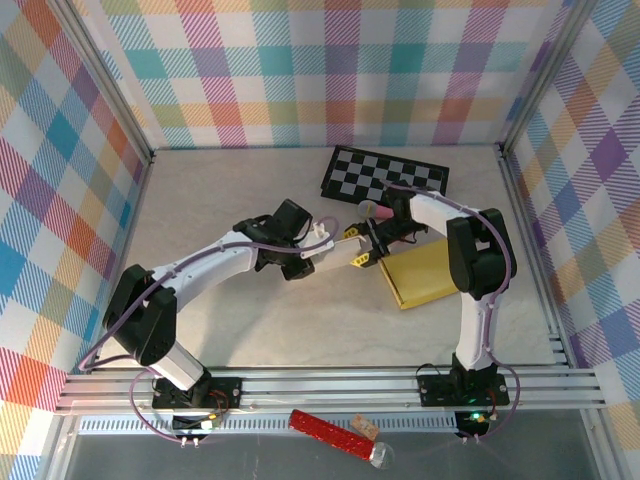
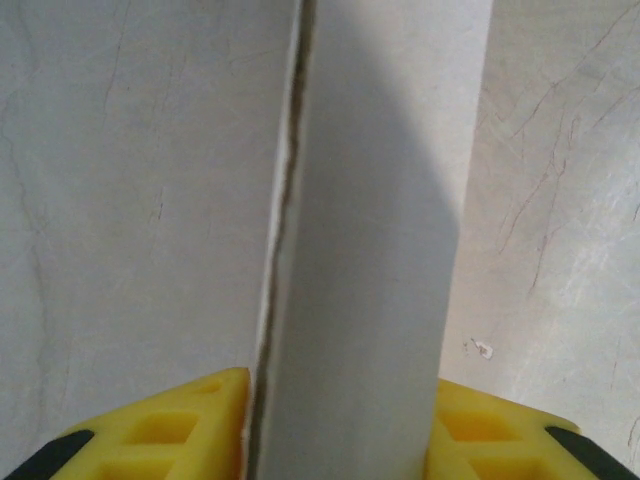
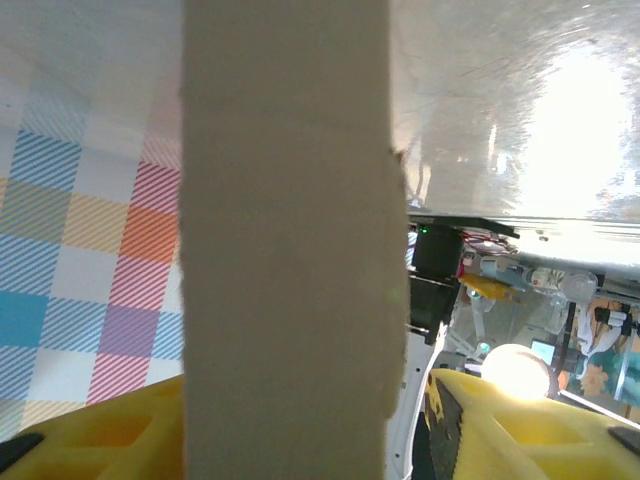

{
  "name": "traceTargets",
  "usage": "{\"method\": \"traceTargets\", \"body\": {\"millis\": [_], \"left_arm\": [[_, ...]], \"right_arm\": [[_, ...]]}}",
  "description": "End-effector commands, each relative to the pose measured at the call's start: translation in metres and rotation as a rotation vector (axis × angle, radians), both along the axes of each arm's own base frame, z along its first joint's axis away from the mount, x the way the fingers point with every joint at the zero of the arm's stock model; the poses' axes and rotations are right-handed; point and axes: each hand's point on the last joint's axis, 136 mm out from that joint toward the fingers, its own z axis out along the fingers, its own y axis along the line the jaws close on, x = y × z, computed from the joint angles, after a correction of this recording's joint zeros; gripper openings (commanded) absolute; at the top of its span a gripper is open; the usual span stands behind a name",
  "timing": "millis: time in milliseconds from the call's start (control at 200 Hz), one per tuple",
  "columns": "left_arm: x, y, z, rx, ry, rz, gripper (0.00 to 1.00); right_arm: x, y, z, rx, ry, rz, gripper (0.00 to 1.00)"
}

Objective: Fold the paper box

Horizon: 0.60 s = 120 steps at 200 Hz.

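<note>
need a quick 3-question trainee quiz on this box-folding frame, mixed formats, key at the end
1. True or false: the checkerboard lies at the table's near edge.
2. In the left wrist view, what stands between the fingers of the left gripper? A) a pale panel of the paper box B) the checkerboard C) nothing
3. Fill in: in the top view, the paper box is ____ in colour.
Key: 1 false, it lies at the far side; 2 A; 3 white.

White paper box (image 1: 420, 278) — between the grippers (mid-table)
</note>
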Motion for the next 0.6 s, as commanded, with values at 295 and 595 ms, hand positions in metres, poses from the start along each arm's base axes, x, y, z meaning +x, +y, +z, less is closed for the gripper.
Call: {"method": "traceTargets", "body": {"millis": [295, 595], "left_arm": [[0.002, 0.001, -0.008, -0.052, 0.135, 0.044, 0.37], [0.003, 0.001, -0.009, -0.075, 0.175, 0.064, 0.37]], "right_arm": [[0.033, -0.056, 0.046, -0.341, -0.334, -0.101, 0.61], [0.007, -0.048, 0.069, -0.543, -0.705, -0.134, 0.55]]}}
